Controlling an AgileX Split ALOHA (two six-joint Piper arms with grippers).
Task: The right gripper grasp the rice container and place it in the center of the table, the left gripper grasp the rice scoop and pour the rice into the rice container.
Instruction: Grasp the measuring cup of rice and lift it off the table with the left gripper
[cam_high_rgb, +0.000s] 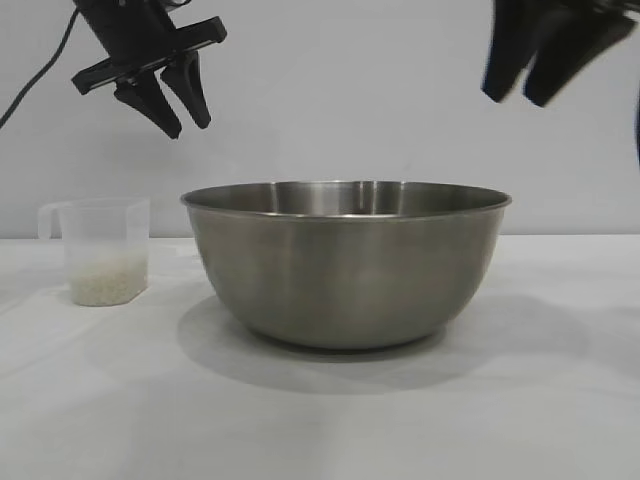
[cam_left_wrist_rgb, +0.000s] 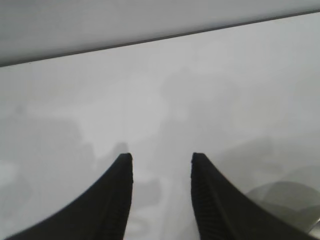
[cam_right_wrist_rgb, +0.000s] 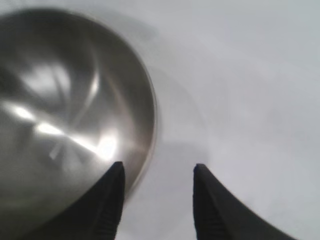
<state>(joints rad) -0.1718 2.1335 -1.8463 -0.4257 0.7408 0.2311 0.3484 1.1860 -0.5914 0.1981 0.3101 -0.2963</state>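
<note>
backdrop: plain pale grey wall (cam_high_rgb: 340, 110) behind | cable: thin dark cable (cam_high_rgb: 40, 70), upper-left corner, possibly slack

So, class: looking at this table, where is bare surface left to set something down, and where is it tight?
Free: the white table in front of the steel mixing bowl, and to the bowl's right. Tight: the narrow gap between the bowl and the plastic measuring cup of rice. The left gripper and right gripper hang above.
</note>
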